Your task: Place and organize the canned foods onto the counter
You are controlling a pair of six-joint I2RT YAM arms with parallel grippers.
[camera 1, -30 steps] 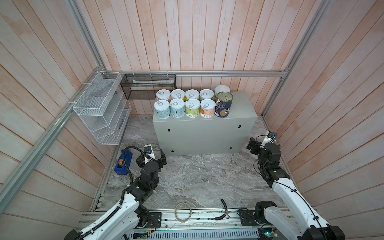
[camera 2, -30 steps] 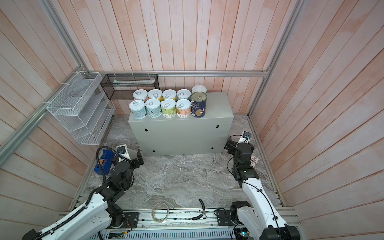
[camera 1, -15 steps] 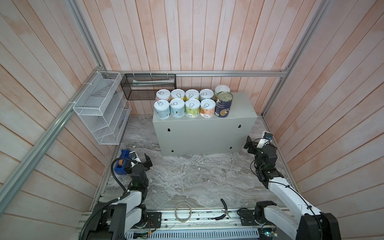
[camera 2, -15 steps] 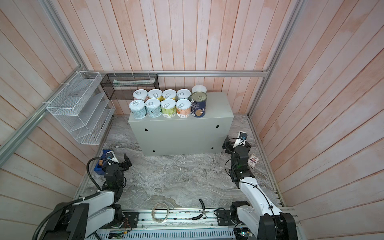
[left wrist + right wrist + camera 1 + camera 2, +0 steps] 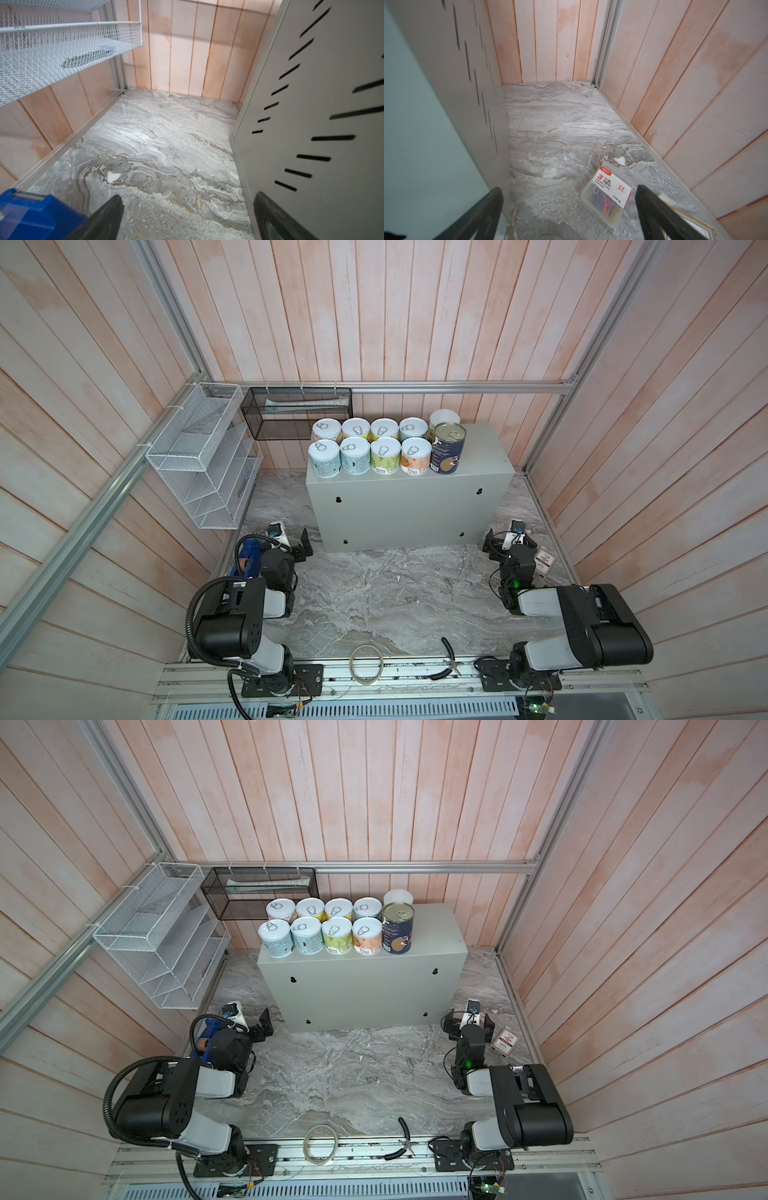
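arms drew back; left gripper [image 5: 189, 196], right gripper [image 5: 569, 188] open, empty; cans [image 5: 385, 456] only overhead.

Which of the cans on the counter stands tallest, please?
The navy can, at the right end of the front row; its lid rises well above the short pastel cans beside it.

Both top views look down on everything; wrist views sit low, close beside the counter [image 5: 407, 506]
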